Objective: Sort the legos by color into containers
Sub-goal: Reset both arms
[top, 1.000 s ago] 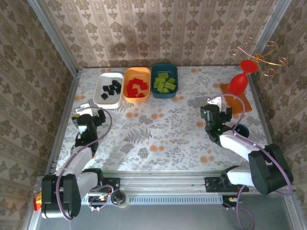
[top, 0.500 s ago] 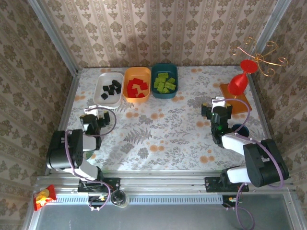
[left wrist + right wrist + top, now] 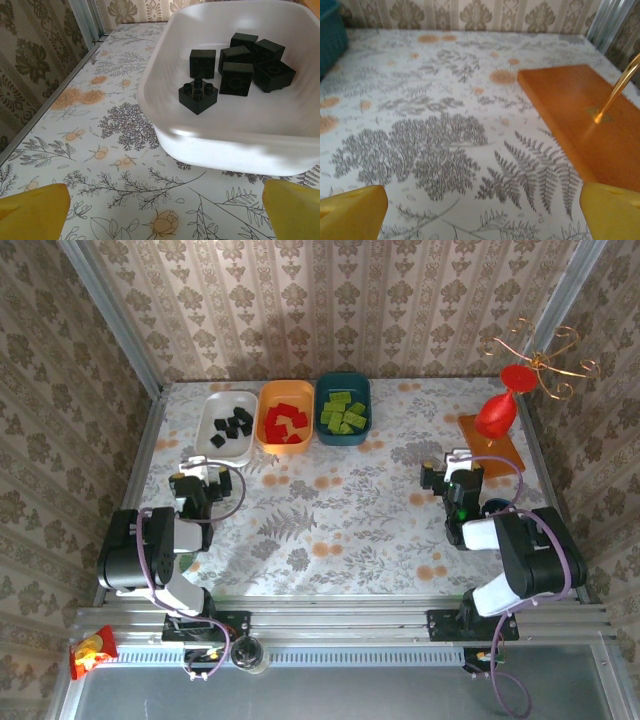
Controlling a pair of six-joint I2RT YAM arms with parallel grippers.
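Floral table (image 3: 340, 510) | trays (image 3: 218, 402) lengthwise toward wall (image 3: 330, 310) | left fingers (image 3: 30, 207), right fingers (image 3: 350, 207) spread, empty

- my left fingers (image 3: 35, 212) are cropped by the bottom corners of the left wrist view; just yellow tips;
- the white tray (image 3: 165, 130) runs off the right edge there;
- my right fingers (image 3: 352, 212) are cropped likewise;
- the teal tray (image 3: 330, 40) is a mere corner at the left edge;
- the orange board (image 3: 570, 110) and gold rod (image 3: 617, 87) run off the right edge, soft with blur
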